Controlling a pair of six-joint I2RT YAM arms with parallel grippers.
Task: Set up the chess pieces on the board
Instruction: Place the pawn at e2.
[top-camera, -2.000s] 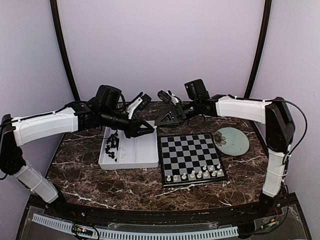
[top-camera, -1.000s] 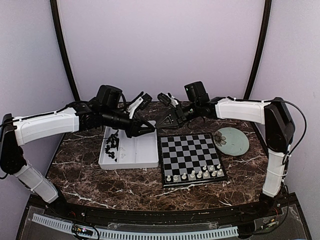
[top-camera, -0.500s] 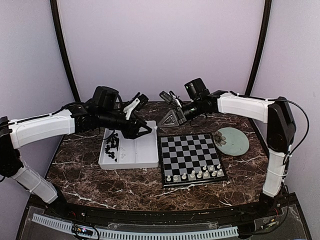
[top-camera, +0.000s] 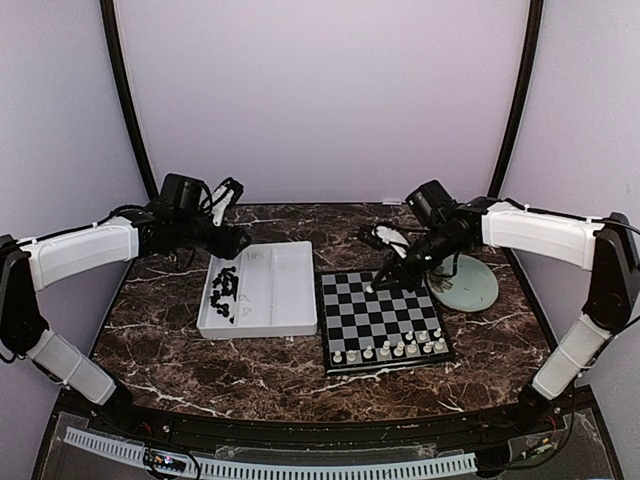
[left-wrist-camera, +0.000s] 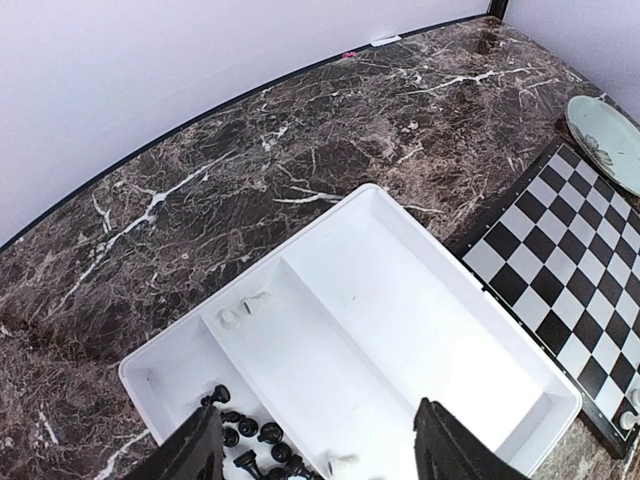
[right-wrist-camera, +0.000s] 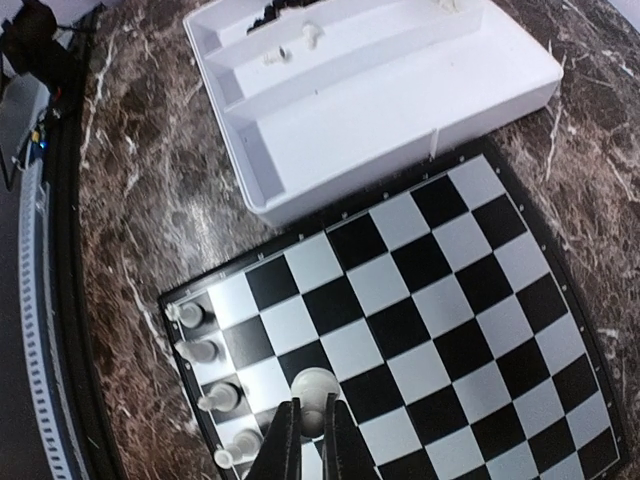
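Note:
The board lies right of centre with a row of white chess pieces along its near edge. My right gripper hangs over the board's far half, shut on a white pawn above the squares; several white pieces stand along the board's edge. My left gripper hovers over the white tray's far left end, open and empty. Black chess pieces lie heaped in the tray's left compartment, with loose white pieces in the middle one.
A pale green plate sits right of the board, close under the right arm. The tray lies right beside the board's left rim. Dark marble table lies around them, and a flat wall stands behind.
The two grippers were close together above the table's middle. The left gripper has opened and drawn back left over the tray; the right one has swung right and down over the board with the white pawn.

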